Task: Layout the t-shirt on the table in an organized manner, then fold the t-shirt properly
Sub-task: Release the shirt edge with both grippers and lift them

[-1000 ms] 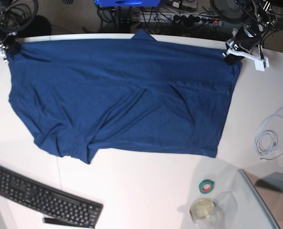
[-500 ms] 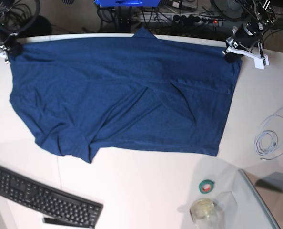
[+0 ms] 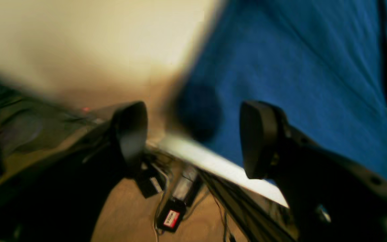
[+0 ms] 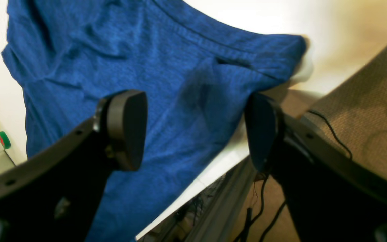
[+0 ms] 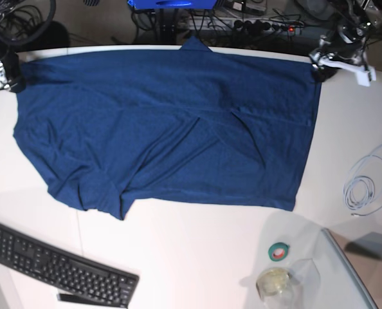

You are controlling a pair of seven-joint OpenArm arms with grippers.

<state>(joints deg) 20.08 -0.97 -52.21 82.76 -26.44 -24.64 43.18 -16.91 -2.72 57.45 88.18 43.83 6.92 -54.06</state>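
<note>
- The t-shirt (image 5: 165,129) lies spread across the far half of the counter (image 5: 197,251), its far edge running along the counter's far rim, with a small flap of cloth sticking out past that rim near the middle.
- The left hand (image 3: 193,137) sits at the far right corner of the shirt. Its fingers stand apart with nothing between them; the wrist view shows the cloth's corner lying on the counter beyond the gap.
- The right hand (image 4: 193,131) sits at the far left corner, fingers likewise apart and empty, with the hem and corner of the shirt flat below them.
- Laying out looks largely done: the body of the shirt is wide and mostly flat, and both far corners are out to the sides.
- It is not tidy yet. Diagonal creases run through the middle, and the near left corner is bunched and folded over on itself.
- No fold is made, so the whole folding part is left, and some smoothing of the near left bunch probably comes first.
- A keyboard (image 5: 59,264) lies near left, a cable coil (image 5: 364,187) at right, and a tape roll (image 5: 280,252) and a jar (image 5: 273,281) near right, all clear of the shirt.
</note>
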